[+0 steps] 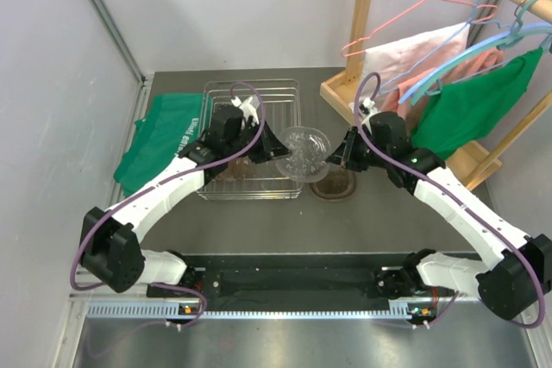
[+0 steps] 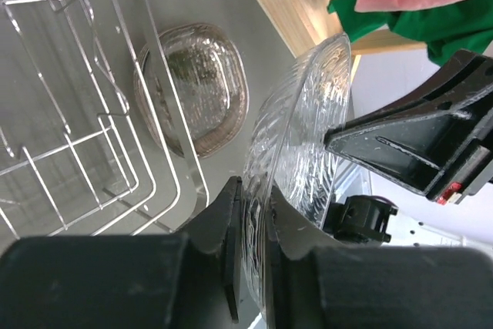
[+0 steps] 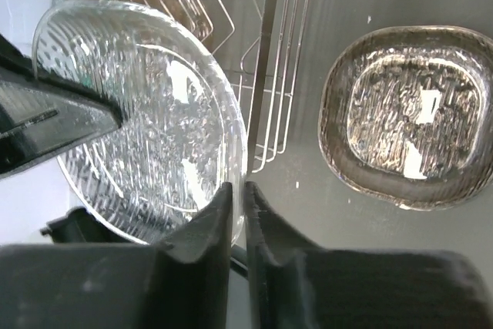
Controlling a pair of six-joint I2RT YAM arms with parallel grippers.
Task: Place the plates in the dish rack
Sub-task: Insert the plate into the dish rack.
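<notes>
My two arms meet over the right edge of the dish rack (image 1: 250,92), a clear plate (image 1: 304,151) held tilted in the air between them. From the left wrist view, I see the left gripper (image 2: 254,190) clamped on the plate's lower rim, a finger on each face of the glass. The right gripper (image 3: 237,190) pinches the opposite rim with its jaws all but together.

A brown plate (image 1: 335,185) lies flat on the table (image 1: 259,230), just beside the rack's near right corner. Another brownish plate (image 1: 235,170) sits inside the rack near its front edge. A green cloth (image 1: 159,140) lies at the table's left edge, and clothes hang on a wooden stand (image 1: 362,32) at the far right corner.
</notes>
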